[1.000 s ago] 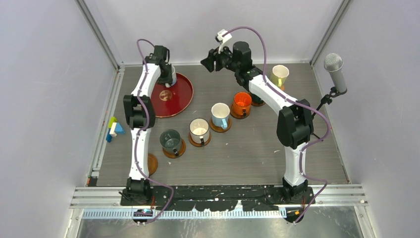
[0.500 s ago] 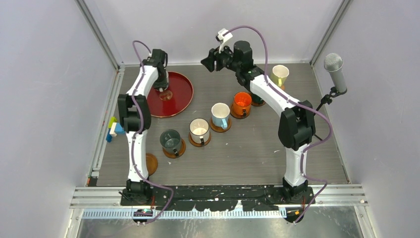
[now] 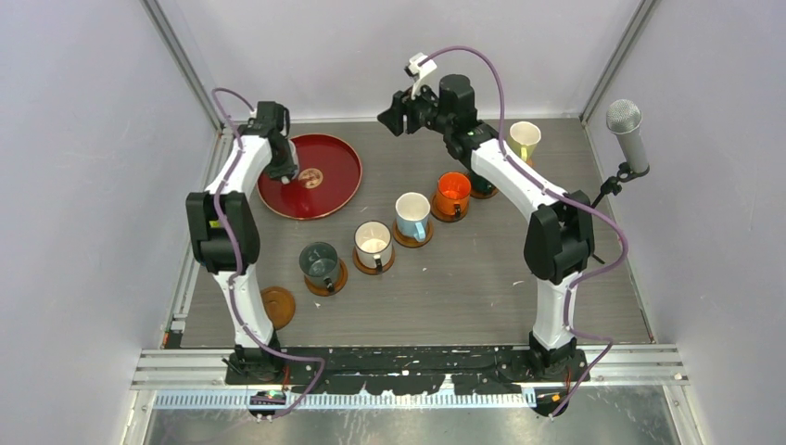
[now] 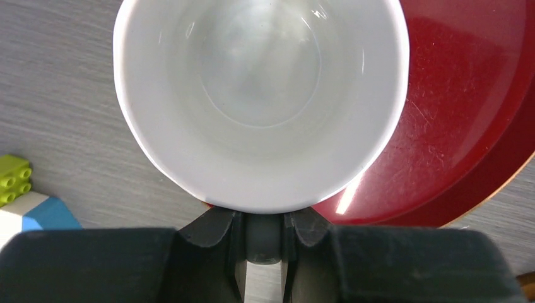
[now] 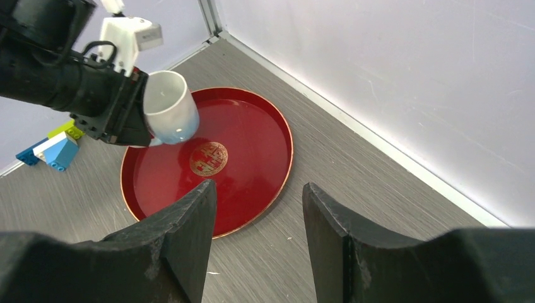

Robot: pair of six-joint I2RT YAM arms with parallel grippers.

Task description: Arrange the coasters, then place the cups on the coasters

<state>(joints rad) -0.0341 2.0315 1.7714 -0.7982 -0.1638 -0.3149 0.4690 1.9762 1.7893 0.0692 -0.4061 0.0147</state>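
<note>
A white cup (image 4: pixel 258 95) hangs over the left rim of the red tray (image 3: pixel 329 181), and my left gripper (image 4: pixel 263 221) is shut on its handle. From the right wrist, that cup (image 5: pixel 169 113) shows upright in the left gripper (image 5: pixel 123 113). My right gripper (image 5: pixel 258 189) hovers open and empty above the table's back, right of the tray. A grey-green cup (image 3: pixel 320 262), a white cup (image 3: pixel 373 243), a light blue cup (image 3: pixel 412 213) and an orange cup (image 3: pixel 453 192) each stand on a coaster in a diagonal row. An empty coaster (image 3: pixel 276 304) lies at the front left.
A pale yellow cup (image 3: pixel 524 139) stands at the back right, partly behind the right arm. Toy bricks (image 5: pixel 53 148) lie left of the tray by the wall. A microphone (image 3: pixel 626 130) stands at the right edge. Walls enclose the table on three sides.
My left gripper shut on the white cup's handle and carried it from the tray's middle toward its left rim. The left arm swung left, uncovering the front-left coaster. The right arm barely moved.
</note>
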